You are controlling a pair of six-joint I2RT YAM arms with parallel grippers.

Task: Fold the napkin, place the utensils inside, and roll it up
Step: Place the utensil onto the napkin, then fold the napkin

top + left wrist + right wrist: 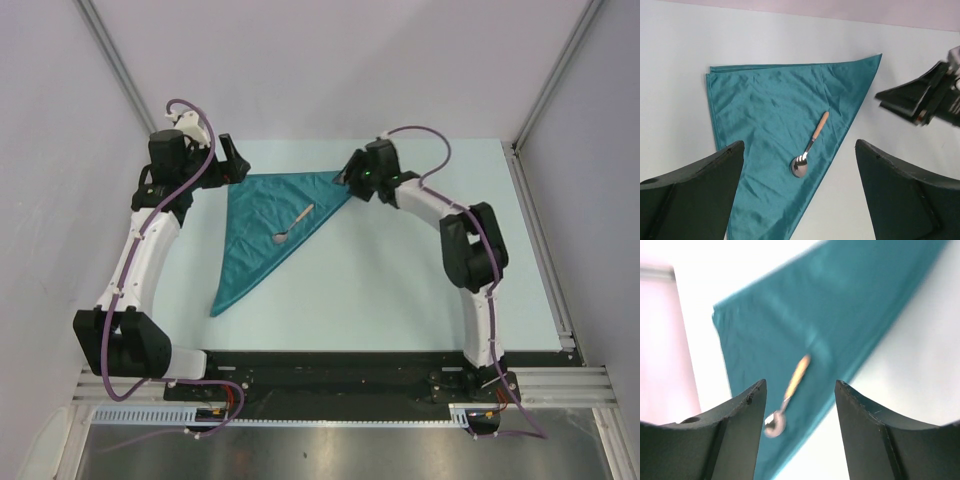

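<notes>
Wide-open and empty, my left gripper (800, 145) hovered and right gripper (800, 384) was closing, spoon (293, 224) lay diagonal on the napkin (252, 235), handle pointing far-right.

A pale mint table (400, 300) is spreading out ahead of me. White walls (330, 60) are closing it in from nine o'clock through twelve to three. An aluminium rail (547, 270) is running along its three-o'clock edge, and a brushed metal sheet (330, 455) is lying at six.
</notes>
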